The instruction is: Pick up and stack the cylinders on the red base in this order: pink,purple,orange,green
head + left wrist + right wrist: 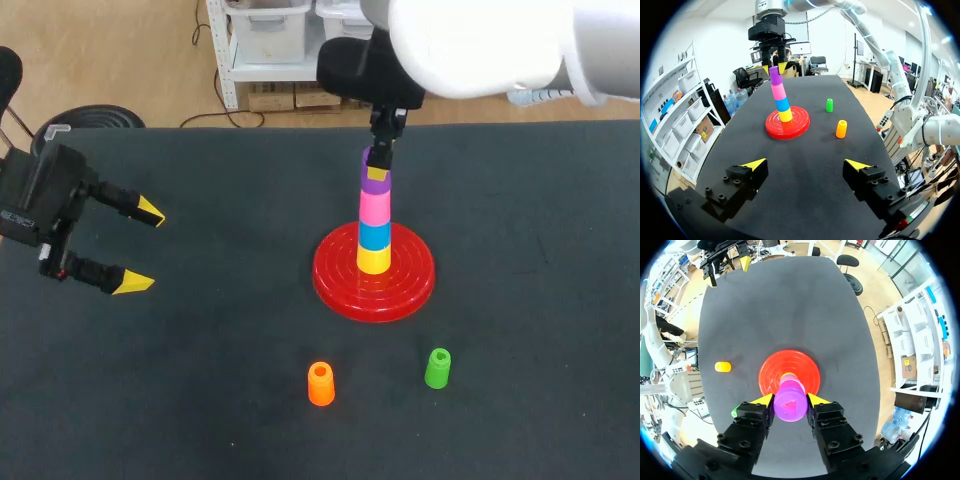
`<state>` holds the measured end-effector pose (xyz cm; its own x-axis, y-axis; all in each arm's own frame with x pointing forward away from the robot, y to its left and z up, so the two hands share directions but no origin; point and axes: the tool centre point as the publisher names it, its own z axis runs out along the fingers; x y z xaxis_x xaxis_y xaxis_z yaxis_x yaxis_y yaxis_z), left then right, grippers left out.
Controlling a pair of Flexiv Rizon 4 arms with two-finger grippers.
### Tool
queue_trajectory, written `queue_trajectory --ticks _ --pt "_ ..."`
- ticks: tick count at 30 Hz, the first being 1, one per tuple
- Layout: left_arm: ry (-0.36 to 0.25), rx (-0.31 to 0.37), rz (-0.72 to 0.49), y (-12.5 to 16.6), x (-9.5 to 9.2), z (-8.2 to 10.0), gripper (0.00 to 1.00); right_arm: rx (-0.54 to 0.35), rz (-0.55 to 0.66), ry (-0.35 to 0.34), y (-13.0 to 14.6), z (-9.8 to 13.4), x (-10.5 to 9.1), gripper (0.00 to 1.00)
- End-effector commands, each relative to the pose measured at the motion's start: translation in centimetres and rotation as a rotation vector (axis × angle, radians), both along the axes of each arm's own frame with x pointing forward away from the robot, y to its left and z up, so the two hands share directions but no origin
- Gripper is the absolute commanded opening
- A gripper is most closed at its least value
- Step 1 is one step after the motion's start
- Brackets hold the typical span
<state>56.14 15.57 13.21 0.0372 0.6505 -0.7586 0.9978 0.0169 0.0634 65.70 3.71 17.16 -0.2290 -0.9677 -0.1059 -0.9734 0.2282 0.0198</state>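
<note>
Stacking task at the second of four placements. The red base (330, 278) sits near the middle of the tabletop (200, 390), somewhat toward its far edge, and carries a single upright column: a yellow cylinder (373, 259) lowest, a blue cylinder (374, 235) on it, then the pink cylinder (374, 206), then the purple cylinder (377, 182) on top. My right jaws come down on the column from above and, in the right wrist view, are clamped on the purple cylinder from two sides. I judge that it is seated on the pink one but not yet released, though I cannot confirm the seating. Pink thus counts as done and purple as nearly done; orange and green are left. The orange cylinder (320, 384) and the green cylinder (437, 368) stand upright toward the near edge of the tabletop, apart from each other and well apart from the base, orange more toward the left edge and green more toward the right edge. My left jaws hang wide apart and hold nothing near the left edge, well away from every piece. Nothing lies between the two loose cylinders and the base. The only hindrance I judge likely is the column itself, tall and narrow, which a careless release or approach could topple.
</note>
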Motion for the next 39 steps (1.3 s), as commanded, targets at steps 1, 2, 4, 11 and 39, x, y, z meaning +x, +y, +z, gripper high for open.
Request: queue_trajectory --ticks 1,2,4,11,39 --pt "-0.003 -0.002 0.001 0.0 0.0 -0.1 1.00 0.023 -0.009 0.012 -0.5 -0.8 0.3 0.00" --pt "-0.003 -0.002 0.001 0.0 0.0 -0.1 1.00 0.034 -0.009 0.014 -0.6 -0.8 0.3 0.00" --pt "-0.003 -0.002 0.001 0.0 0.0 -0.1 1.00 0.035 -0.010 0.018 -0.6 -0.9 0.4 0.00" --pt "-0.003 -0.002 0.001 0.0 0.0 -0.1 1.00 0.039 -0.004 0.042 -0.5 -0.9 0.6 0.00" --pt "-0.003 -0.002 0.001 0.0 0.0 -0.1 1.00 0.004 0.005 -0.160 0.2 5.0 -4.8 1.00"
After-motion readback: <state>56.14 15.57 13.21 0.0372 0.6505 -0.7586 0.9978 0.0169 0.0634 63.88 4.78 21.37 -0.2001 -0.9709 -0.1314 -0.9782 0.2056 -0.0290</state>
